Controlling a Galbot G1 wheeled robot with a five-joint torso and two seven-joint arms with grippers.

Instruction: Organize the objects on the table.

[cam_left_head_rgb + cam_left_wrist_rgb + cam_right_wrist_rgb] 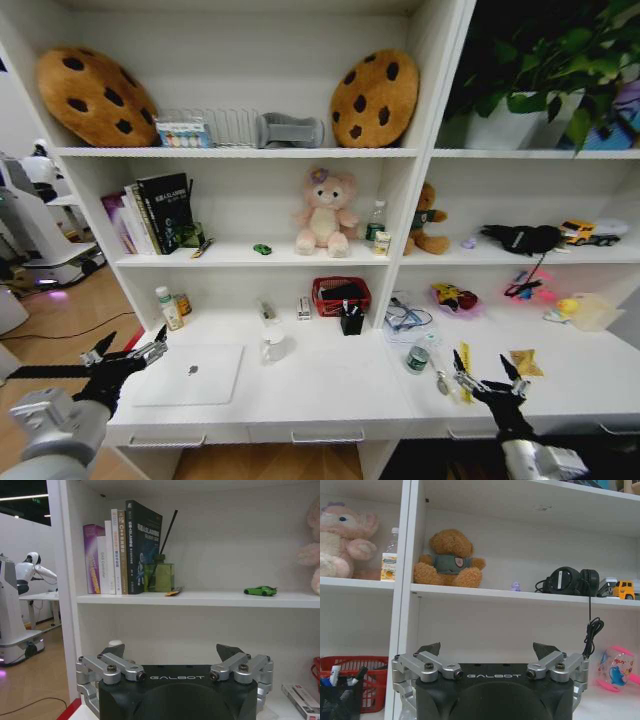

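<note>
Your silver laptop (190, 374) closed flat on the table (330, 395), just beside your left gripper (128, 352), fingers spread empty, right gripper (487, 374) likewise wide, empty.

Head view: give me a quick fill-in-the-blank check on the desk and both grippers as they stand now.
1. The silver laptop lies on the table with its lid ____.
2. The left gripper hovers beside the laptop with its fingers ____.
3. The green-lidded jar stands nearer the ____ gripper.
4. The tiny green toy on the shelf is shaped like a ____.

Missing words: closed; open; right; car.

The right gripper is open too.
</note>
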